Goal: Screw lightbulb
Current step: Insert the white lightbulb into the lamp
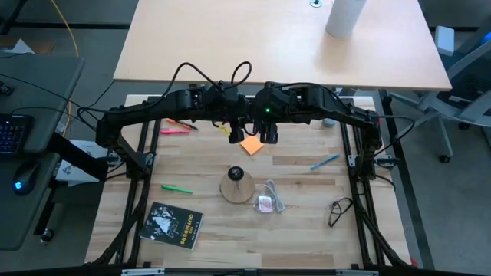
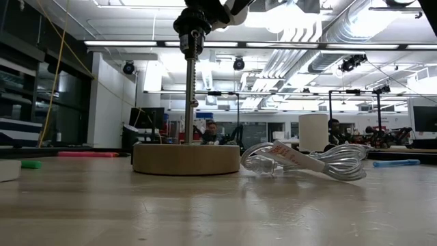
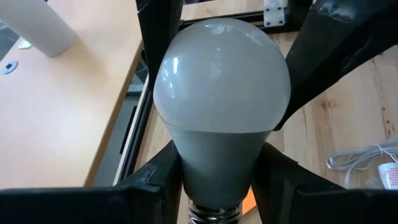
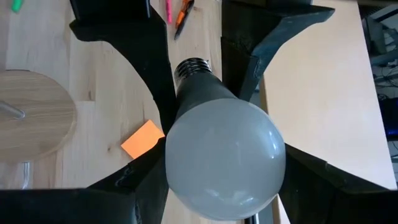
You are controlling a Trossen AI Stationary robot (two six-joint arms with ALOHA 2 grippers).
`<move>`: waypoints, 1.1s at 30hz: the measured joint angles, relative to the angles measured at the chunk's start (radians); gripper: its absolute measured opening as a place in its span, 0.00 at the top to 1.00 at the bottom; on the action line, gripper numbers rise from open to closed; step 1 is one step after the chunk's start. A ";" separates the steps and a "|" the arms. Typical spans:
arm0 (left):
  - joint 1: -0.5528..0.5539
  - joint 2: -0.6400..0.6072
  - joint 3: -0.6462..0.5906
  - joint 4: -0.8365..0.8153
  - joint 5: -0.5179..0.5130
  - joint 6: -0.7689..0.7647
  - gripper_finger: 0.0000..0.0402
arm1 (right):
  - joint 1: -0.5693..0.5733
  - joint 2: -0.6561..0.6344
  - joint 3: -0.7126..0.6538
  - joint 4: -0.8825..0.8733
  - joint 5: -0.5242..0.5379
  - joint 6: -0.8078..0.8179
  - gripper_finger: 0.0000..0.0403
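Note:
The lightbulb point(image 3: 221, 87), a white frosted globe on a grey neck with a threaded base point(image 4: 189, 67), hangs in mid-air between both grippers over the table's far middle. My left gripper point(image 3: 221, 183) is shut on its neck and my right gripper point(image 4: 221, 177) is part open around its globe; the two face each other. The tan wooden disc point(image 1: 236, 190) with its black socket point(image 1: 235, 174) on a stem stands on the table nearer the front, below and apart from the bulb. My left gripper pinches the grey neck point(image 3: 214, 165), just above the threads, between its two fingers. The bulb lies along the fingers, base toward the wrist and globe pointing away, lifted clear of the table. My right gripper has the white globe point(image 4: 217, 155) between its two fingers point(image 4: 140, 180), one on either side. The globe sits toward its wrist and the threaded base points away, toward the left gripper. The bulb is clear of the table.
An orange note point(image 1: 251, 144) lies under the grippers. A see-through packet with a coiled cord point(image 1: 267, 199) lies right of the disc. A black book point(image 1: 174, 225), a green marker point(image 1: 176, 188), a blue pen point(image 1: 324, 162) and glasses point(image 1: 340, 208) lie around.

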 joint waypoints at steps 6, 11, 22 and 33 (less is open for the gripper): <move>0.000 0.000 0.000 -0.002 0.008 -0.006 0.66 | 0.001 0.000 0.000 -0.009 -0.010 0.070 0.38; 0.000 0.002 -0.001 -0.003 -0.004 -0.016 0.66 | 0.003 0.000 0.000 -0.034 -0.004 0.098 0.22; 0.006 -0.006 -0.002 -0.060 -0.007 0.003 0.66 | 0.031 -0.027 0.000 -0.060 0.059 0.029 0.03; 0.020 -0.151 -0.099 0.123 0.297 -0.111 0.66 | -0.016 -0.163 0.001 0.022 0.026 0.098 0.04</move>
